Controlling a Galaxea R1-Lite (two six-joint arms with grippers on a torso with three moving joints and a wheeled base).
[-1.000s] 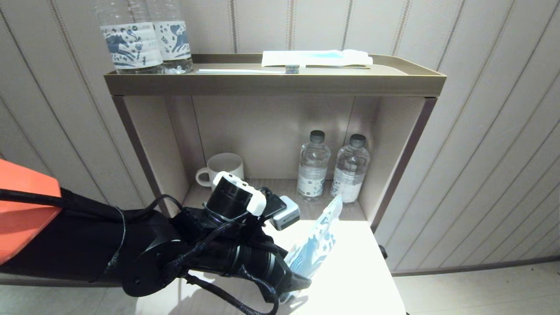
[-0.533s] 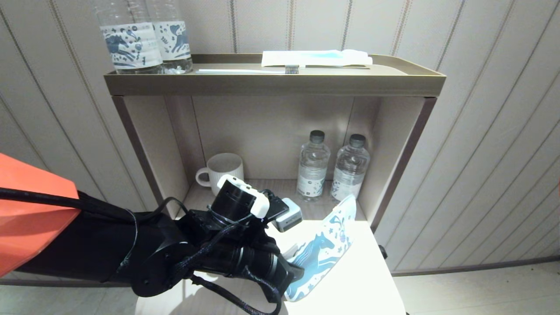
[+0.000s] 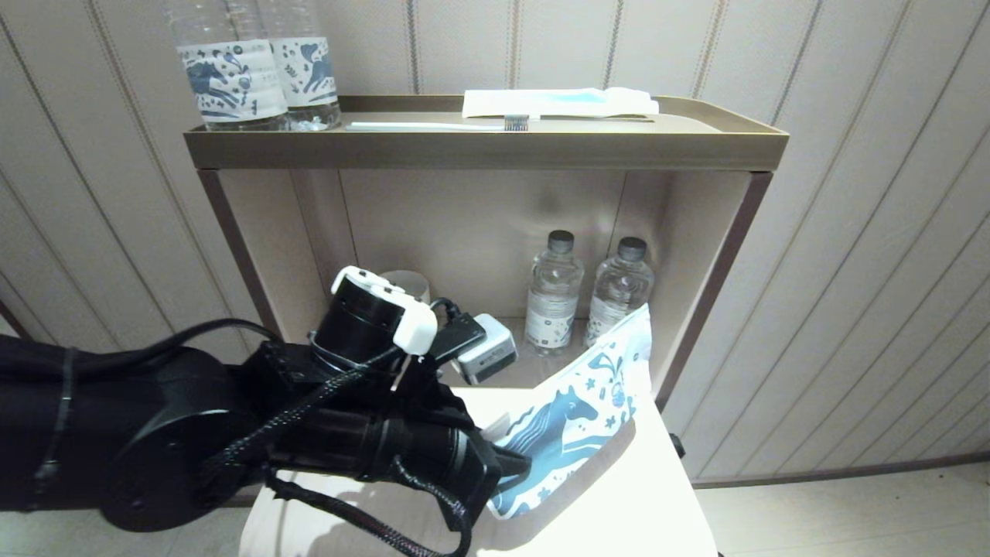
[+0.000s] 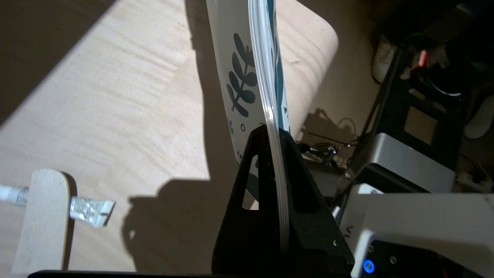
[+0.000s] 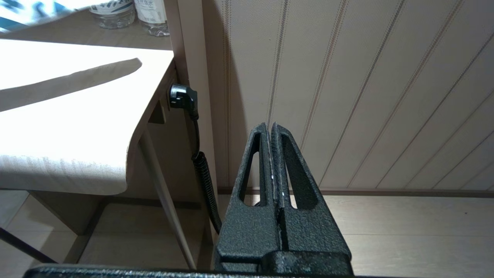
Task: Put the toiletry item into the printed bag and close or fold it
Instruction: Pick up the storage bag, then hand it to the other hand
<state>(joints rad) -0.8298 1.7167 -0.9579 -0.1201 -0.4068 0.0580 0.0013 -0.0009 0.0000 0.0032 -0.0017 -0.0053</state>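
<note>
In the left gripper (image 4: 272,133): printed bag (image 3: 572,422) now clamped, lifted off table; comb (image 4: 40,224) beside, still outside bag.

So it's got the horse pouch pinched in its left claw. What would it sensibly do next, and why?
Probably lift a little more, then carry the printed bag toward the comb lying on the table. The left gripper is shut on the bag's edge, and the comb is not in it yet.

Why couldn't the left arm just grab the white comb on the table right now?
Probably not yet: the left gripper is shut on the printed pouch, so its fingers are taken. The comb lies uncovered on the table nearby.
</note>
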